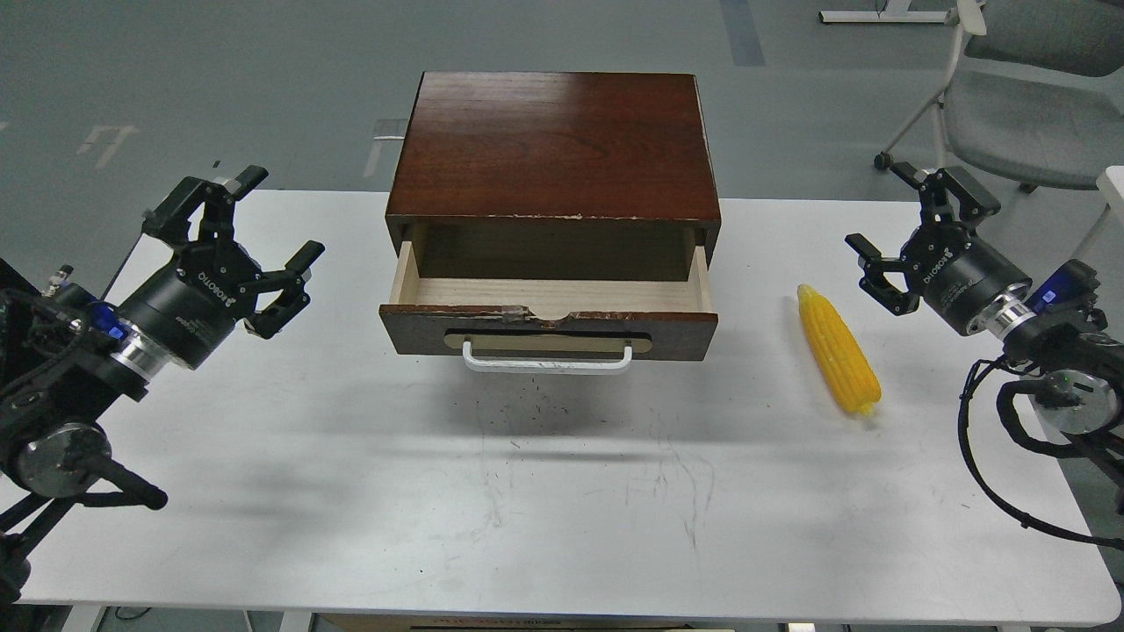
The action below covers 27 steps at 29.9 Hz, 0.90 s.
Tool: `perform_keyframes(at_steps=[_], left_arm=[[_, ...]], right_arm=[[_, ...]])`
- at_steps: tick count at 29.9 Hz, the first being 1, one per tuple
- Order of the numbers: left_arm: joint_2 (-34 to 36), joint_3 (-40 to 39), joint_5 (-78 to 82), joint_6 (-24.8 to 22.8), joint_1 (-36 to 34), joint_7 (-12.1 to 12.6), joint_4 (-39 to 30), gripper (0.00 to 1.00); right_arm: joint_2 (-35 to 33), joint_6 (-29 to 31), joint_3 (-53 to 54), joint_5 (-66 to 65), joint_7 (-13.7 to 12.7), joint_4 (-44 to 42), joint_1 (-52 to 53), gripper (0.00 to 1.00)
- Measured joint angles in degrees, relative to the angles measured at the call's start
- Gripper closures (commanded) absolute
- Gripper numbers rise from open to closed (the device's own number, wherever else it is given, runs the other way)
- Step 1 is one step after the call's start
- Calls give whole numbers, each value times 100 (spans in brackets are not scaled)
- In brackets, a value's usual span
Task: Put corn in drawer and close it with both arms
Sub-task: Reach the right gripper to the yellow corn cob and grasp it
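On the white table [562, 491] in front of us, the corn [839, 348] lies to the right of the drawer [549, 307], well apart from it, its pointed tip aimed away from us and its blunt end nearer. The drawer stands pulled out from its dark brown cabinet [553, 145], pale wood floor showing and nothing inside, with the white bar handle [546, 358] facing us under the chipped front edge.

Our right gripper [909, 233] hangs above the table's right side, near the corn but not touching it, fingers spread wide and holding nothing. Our left gripper [255, 224] hovers to the left of the drawer, likewise spread and carrying nothing.

We judge the cob to be light and stiff, so it should not bend or sag in a pinch. Its kernel rows look bumpy and somewhat glossy, and the round, tapering body could roll or squirt out if we squeeze near the tip. The safest hold seems to be across the thick middle, fingers on either side of the long axis, with the right gripper since it is closest. The drawer's opening looks wider than the cob is long, so laying it in crosswise should fit, and nothing has yet been picked up.
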Motion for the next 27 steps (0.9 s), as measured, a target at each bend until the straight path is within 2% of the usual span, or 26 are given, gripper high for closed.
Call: perform_keyframes(at_steps=[10, 14, 20, 27], left_arm=[[9, -42, -1, -45, 47, 0, -9, 1], [31, -51, -6, -173, -9, -130, 21, 1], [56, -52, 147, -489, -263, -220, 4, 1], [13, -6, 487, -501, -313, -233, -24, 1]], right_arm=[[-38, 0, -87, -83, 0, 23, 74, 0], [-346, 1, -146, -568, 0, 150, 304, 0], [-979, 2, -557, -3346, 2, 306, 1063, 0], [-1114, 2, -1325, -6093, 2, 330, 1683, 0]])
